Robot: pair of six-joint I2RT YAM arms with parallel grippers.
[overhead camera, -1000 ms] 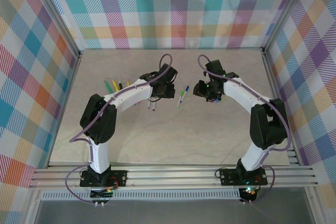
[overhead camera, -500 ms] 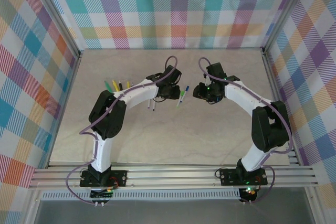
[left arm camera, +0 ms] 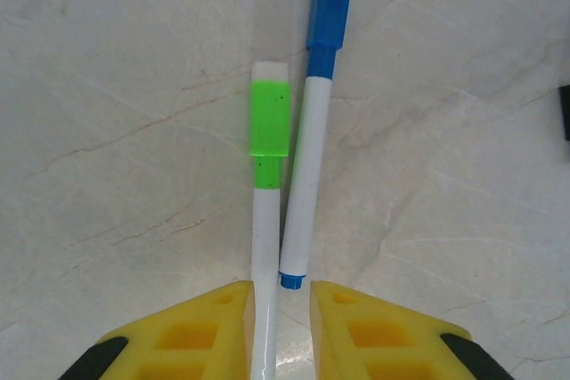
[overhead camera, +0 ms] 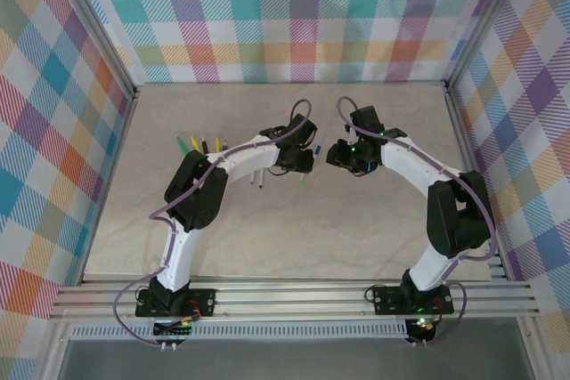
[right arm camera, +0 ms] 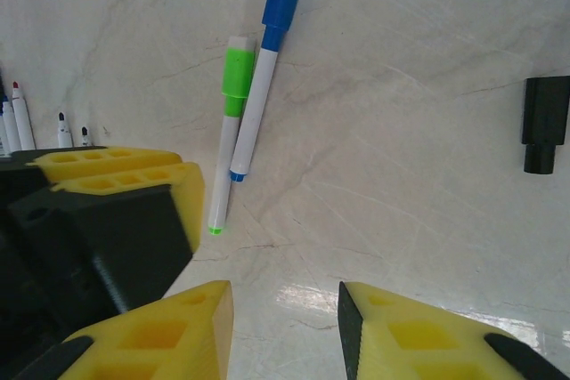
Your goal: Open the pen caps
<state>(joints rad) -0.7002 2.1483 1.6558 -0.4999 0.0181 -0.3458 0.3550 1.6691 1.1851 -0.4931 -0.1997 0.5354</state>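
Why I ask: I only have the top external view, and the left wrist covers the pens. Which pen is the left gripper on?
Observer: The green-capped pen; its white barrel runs between the fingers of the open left gripper.
Operator: Are the caps on?
Observer: Yes, the green cap and the blue cap beside it both sit on their pens.
Operator: Anything loose nearby?
Observer: A black cap lies alone, right of both pens in the right wrist view.
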